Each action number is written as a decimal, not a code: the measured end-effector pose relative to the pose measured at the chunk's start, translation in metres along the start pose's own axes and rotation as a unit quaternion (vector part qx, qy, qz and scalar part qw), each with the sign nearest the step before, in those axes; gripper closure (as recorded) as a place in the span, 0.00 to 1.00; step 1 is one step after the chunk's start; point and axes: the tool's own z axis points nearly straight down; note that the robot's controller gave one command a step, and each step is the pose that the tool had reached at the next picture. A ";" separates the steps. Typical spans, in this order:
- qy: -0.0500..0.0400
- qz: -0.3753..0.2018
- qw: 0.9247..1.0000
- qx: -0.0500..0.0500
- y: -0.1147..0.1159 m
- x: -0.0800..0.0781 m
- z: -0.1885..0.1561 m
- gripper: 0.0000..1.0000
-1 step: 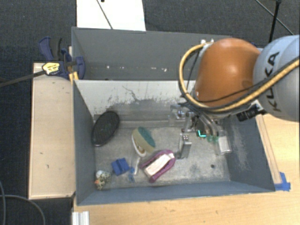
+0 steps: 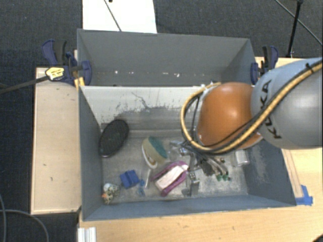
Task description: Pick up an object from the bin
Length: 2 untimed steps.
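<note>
My gripper hangs low over the bin floor, right of the middle, under the arm's orange cover. Just to its left, touching or nearly touching it, lies a purple and white oblong thing, tilted across the floor. A cream and teal curved piece lies a little further up and left. Small dark and green bits lie close on the gripper's right.
A black oval pad lies at the far left by the wall. A small blue block and a tiny multicoloured figure sit near the front left corner. A pale silver piece lies at the right, partly under the arm.
</note>
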 end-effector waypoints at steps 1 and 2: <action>-0.001 -0.089 0.996 0.000 0.008 -0.015 0.093 0.00; -0.002 -0.086 0.996 0.000 0.009 -0.015 0.091 1.00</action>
